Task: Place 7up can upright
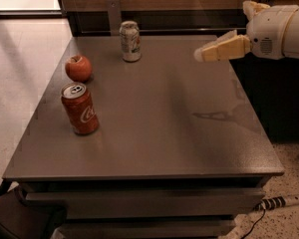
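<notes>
The 7up can is standing upright near the surface's far edge. The tool is hovering well apart to its right, spread wide open.

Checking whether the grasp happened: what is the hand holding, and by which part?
Nothing. The hand hangs over the table at its right side, well apart from the upright 7up can.

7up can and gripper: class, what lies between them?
In the camera view, only bare tabletop lies between the 7up can and the gripper above the table's right edge.
</notes>
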{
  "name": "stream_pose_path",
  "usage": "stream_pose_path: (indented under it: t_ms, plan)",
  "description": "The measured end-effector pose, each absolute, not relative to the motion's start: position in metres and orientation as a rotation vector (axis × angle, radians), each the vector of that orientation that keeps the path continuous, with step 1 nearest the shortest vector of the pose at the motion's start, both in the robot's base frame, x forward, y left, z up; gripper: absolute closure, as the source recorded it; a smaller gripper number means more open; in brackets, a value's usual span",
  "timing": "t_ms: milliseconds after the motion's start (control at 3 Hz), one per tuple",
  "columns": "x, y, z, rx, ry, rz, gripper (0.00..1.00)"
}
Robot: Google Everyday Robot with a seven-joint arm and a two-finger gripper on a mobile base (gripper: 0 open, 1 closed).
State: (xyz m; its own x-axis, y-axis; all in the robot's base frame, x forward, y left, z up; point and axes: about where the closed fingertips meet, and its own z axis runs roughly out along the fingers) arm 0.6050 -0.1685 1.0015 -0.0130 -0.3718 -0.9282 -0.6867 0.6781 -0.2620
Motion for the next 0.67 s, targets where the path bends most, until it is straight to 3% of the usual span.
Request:
stream_pose_path:
  t_ms: [333, 667]
  plan:
    - [0.6440, -0.1644, 1.0347, -0.798, 1.478, 0.301, 0.00]
    - [0.6440, -0.1643, 1.0347, -0.798, 1.478, 0.301, 0.00]
